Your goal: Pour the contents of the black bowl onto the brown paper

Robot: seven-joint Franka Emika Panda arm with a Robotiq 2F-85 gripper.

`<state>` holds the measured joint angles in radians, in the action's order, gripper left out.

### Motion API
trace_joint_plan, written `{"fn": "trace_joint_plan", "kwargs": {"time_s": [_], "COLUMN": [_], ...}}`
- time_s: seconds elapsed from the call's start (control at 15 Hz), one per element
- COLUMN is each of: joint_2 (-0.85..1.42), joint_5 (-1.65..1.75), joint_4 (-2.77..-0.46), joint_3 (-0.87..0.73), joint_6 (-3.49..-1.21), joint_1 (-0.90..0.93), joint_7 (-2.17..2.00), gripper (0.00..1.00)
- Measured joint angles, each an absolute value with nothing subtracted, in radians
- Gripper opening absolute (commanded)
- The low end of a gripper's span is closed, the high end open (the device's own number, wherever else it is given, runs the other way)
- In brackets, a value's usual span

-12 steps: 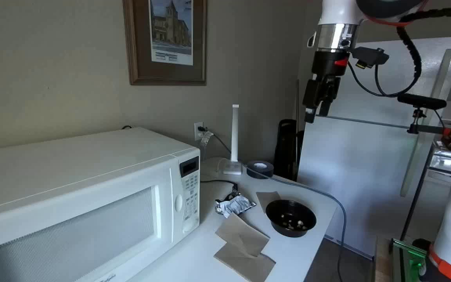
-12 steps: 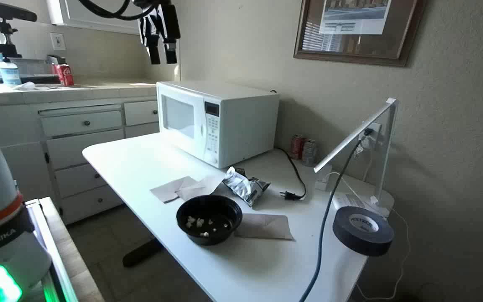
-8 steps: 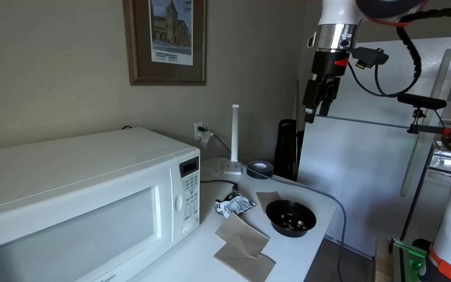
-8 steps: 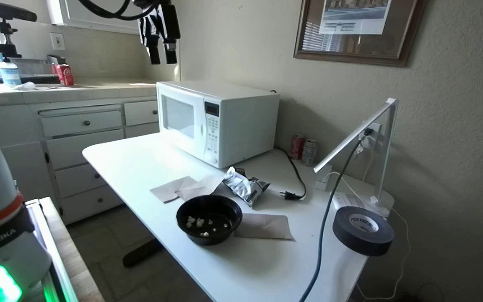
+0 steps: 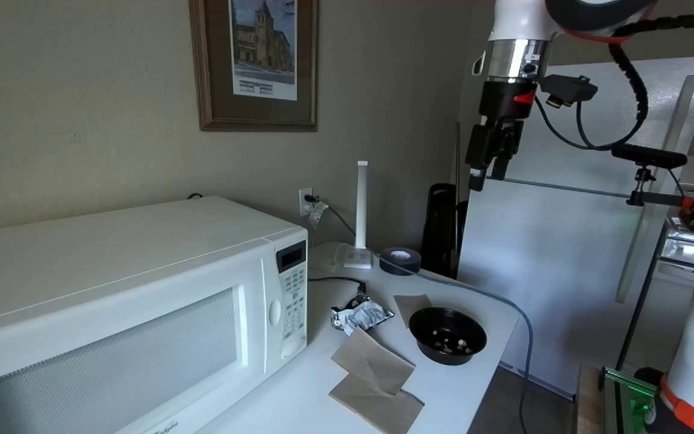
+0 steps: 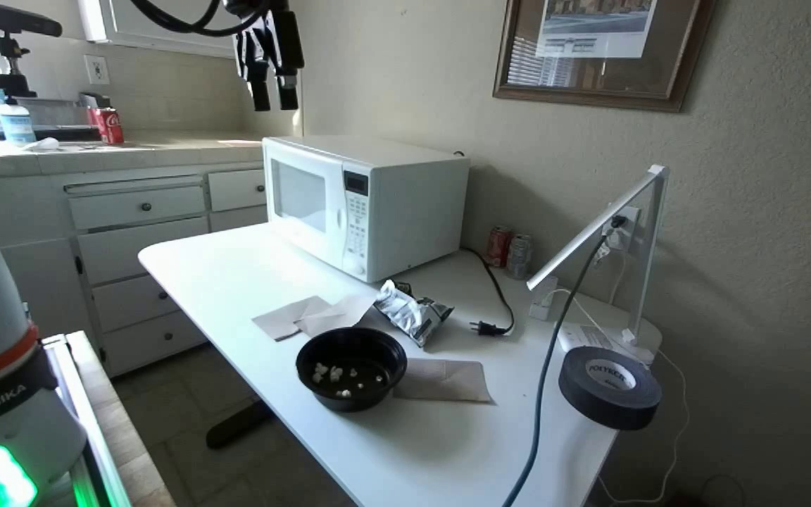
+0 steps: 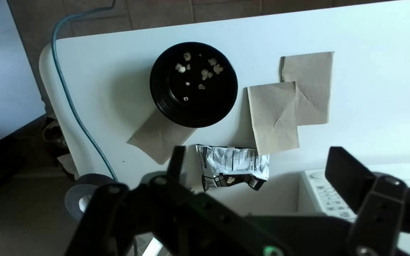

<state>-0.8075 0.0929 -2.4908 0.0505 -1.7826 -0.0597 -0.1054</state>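
End effector (image 7: 256,158) is spread wide, with the black bowl (image 7: 208,110) and brown paper (image 7: 274,117) well below it on the tabletop (image 7: 368,89). Cans (image 6: 499,246) lower than it only show up in an exterior view tho.

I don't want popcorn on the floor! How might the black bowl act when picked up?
The black bowl is probably light, holding only scattered popcorn. Its rim looks shiny, so maybe slippery. Loose popcorn could slide if the bowl tilts.

One brown paper (image 7: 161,137) partly hidden by the black bowl (image 7: 198,112) (framed picture (image 5: 256,63) cut off above)
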Motion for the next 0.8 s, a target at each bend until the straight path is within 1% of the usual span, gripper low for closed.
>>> {"fn": "trace_joint_plan", "kwargs": {"time_s": [0.13,0.33,0.8], "joint_2": [-0.777,-0.700,-0.457], "joint_5": [0.119,0.175,0.238], "joint_4": [-2.507,-2.549,-2.581], "joint_3": [0.045,0.031,-0.027], "joint_6": [-1.820,-1.934,-2.109], "joint_1": [-0.076,-0.104,-0.172], "joint_7": [-0.110,-0.110,-0.124], "gripper": [1.00,1.00,1.00]}}
